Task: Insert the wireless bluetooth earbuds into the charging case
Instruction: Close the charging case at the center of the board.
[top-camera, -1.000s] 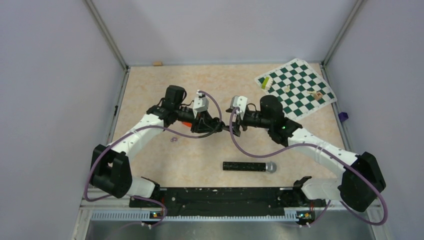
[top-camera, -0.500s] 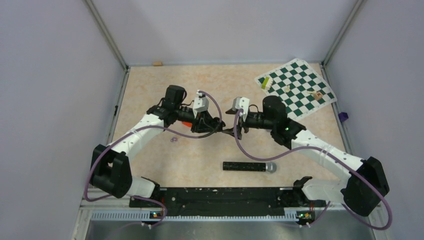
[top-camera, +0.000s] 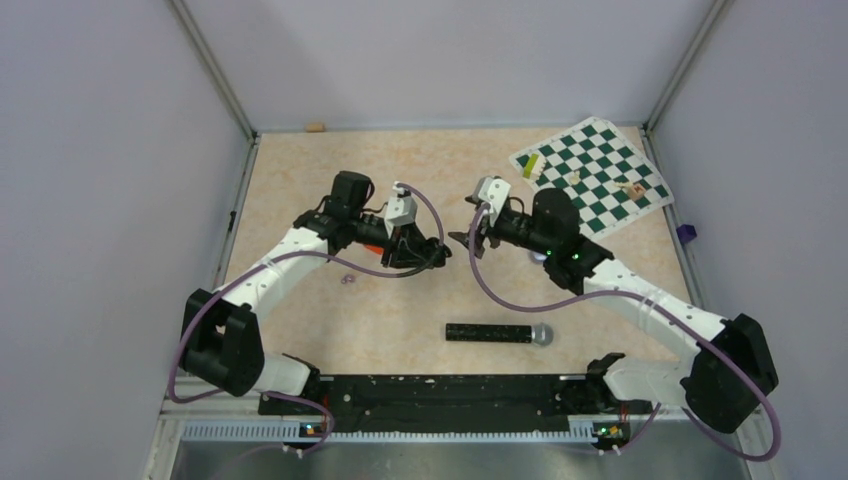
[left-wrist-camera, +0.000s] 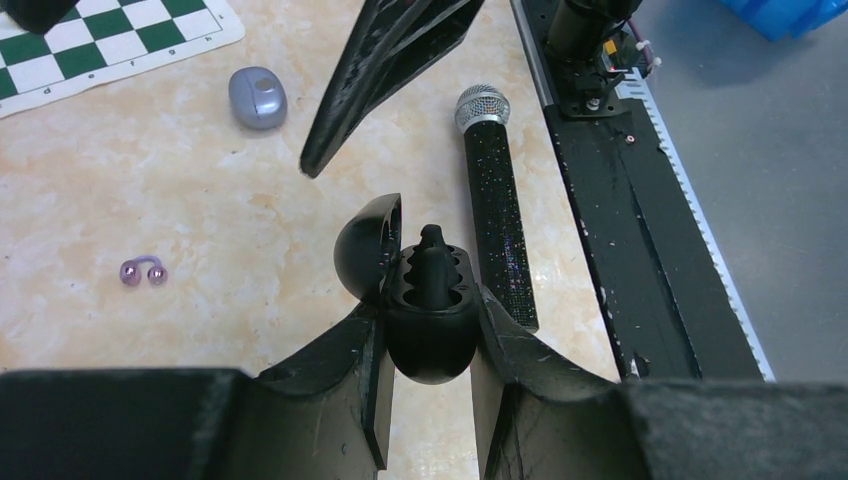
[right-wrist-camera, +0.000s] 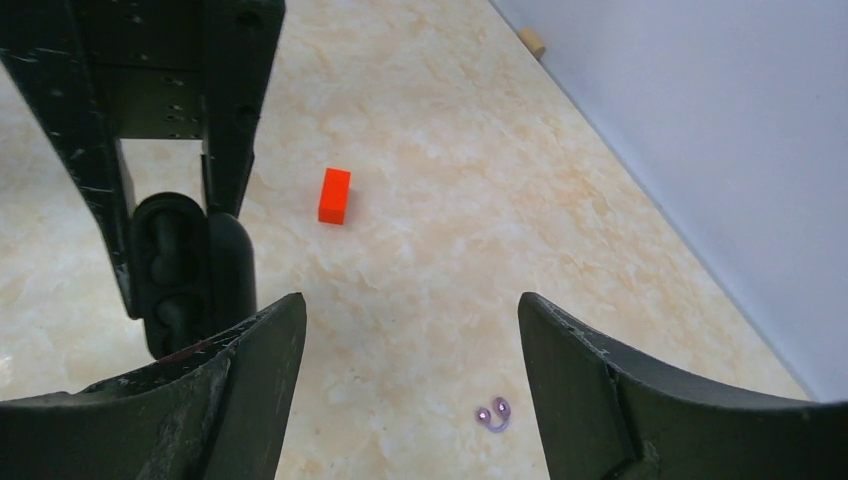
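Note:
My left gripper (left-wrist-camera: 430, 335) is shut on the charging case (left-wrist-camera: 430, 320), a glossy black pod with its lid (left-wrist-camera: 366, 246) hinged open to the left. A black rounded bud (left-wrist-camera: 432, 250) stands up out of the middle of the case's cavity. I cannot make out a second earbud. In the top view the left gripper (top-camera: 432, 252) holds the case above mid-table. My right gripper (top-camera: 468, 240) is open and empty, a short way to the right of the case. In the right wrist view the right gripper (right-wrist-camera: 410, 310) is wide apart, with the case (right-wrist-camera: 185, 270) at the left.
A red block (right-wrist-camera: 335, 195) and pale purple rings (right-wrist-camera: 494, 413) lie on the table under and near the left arm. A long black microphone (top-camera: 498, 333) lies near the front. A grey-blue disc (left-wrist-camera: 257, 97) sits by the chessboard (top-camera: 590, 175) at the back right.
My right gripper has drawn back from the case, moving up and toward the far side, open. The left gripper has stayed still with the case.

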